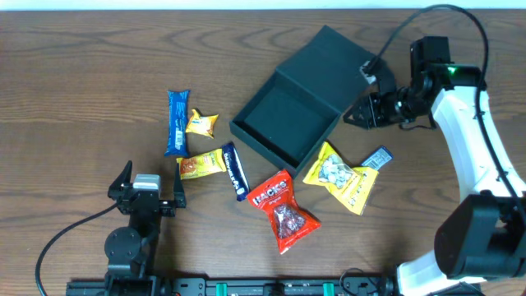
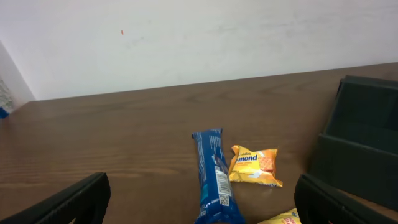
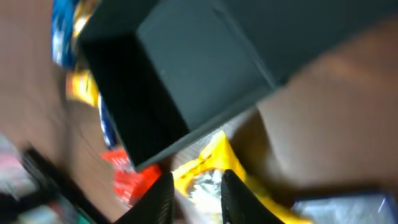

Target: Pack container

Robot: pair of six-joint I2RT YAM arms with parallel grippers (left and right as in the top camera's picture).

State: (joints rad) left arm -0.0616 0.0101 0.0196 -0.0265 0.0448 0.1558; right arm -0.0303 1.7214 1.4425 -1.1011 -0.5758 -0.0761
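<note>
Overhead view shows the container [image 1: 288,123] lying open at the middle of the surface [image 1: 82,66], a little toward the far edge, its lid [image 1: 333,62] folded back toward the far-right corner and its tray empty. The right end effector [image 1: 355,116] hangs just beside the right edge of that lid, on the side facing the right edge of the surface, with the tray beyond it toward the middle. In the blurred right wrist view its fingers [image 3: 163,198] stand a little apart with nothing between them. The left end effector [image 1: 150,184] sits near the near-left corner, well apart from the container, jaws spread wide and empty. The main risk is probably the closeness of the right arm to the lid. A sideways brush could swing the flap over the tray or shove the light box across the surface into the packets around it. The yellow bag [image 1: 339,177] lies just beside the tray's near-right wall, so a reach for it could catch the box edge. The jaws look too narrowly parted for a puffy bag. The red bag [image 1: 283,212] may be slippery too. Nothing is packed yet.
</note>
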